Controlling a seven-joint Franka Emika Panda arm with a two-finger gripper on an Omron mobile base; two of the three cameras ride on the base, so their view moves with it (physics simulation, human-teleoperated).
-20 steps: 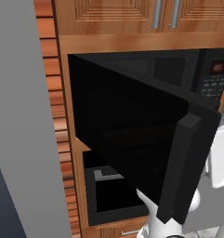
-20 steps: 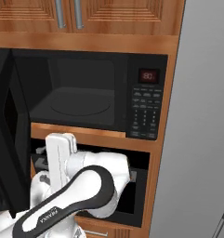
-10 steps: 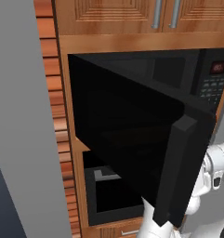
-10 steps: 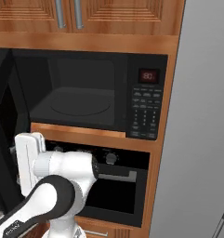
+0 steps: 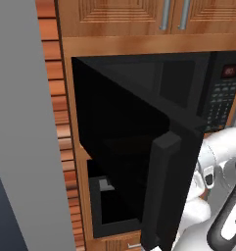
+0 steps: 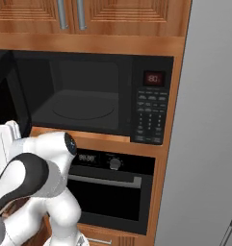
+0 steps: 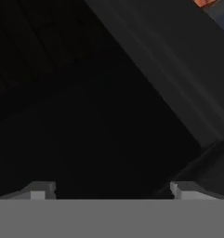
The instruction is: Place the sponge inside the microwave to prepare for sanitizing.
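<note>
While the microwave (image 6: 93, 96) door (image 5: 139, 162) stands open, the gripper (image 7: 112, 189) is spread wide and empty, dark door panel just ahead; fetching and loading the sponge remain.

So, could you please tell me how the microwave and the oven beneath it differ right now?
The microwave has its door swung wide open, showing the round turntable; the oven is shut. The microwave has a grey button keypad at its right side; the oven has a knob and a silver bar handle. Both are black, built into the same wooden cabinet, with small displays.
</note>
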